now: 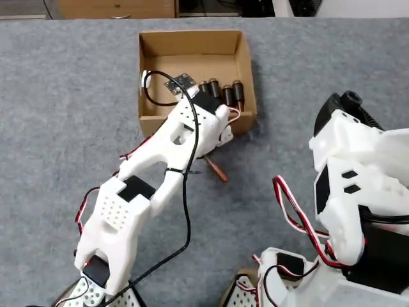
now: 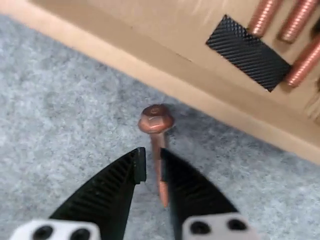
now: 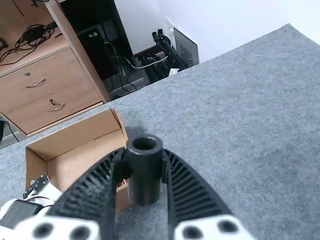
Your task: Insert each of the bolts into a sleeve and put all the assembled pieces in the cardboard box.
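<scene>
The cardboard box [image 1: 148,70] stands at the far middle of the table, with several assembled sleeve-and-bolt pieces [image 1: 222,93] in a row inside on its right. My left gripper [image 1: 211,153] is just in front of the box's near wall [image 2: 150,57], partly open around a copper bolt [image 2: 156,120]. The fingers [image 2: 120,185] flank the shank and the hex head points toward the wall. At the right, my right gripper [image 3: 144,157] is raised above the table. It is shut on an upright black sleeve [image 3: 145,180], open end up.
Grey carpet [image 1: 64,115] covers the table. The right arm's white body [image 1: 358,166] fills the near right corner. A black textured patch [image 2: 248,52] lies on the box floor beside copper bolt shanks [image 2: 295,20]. A wooden drawer cabinet [image 3: 45,95] stands behind the table.
</scene>
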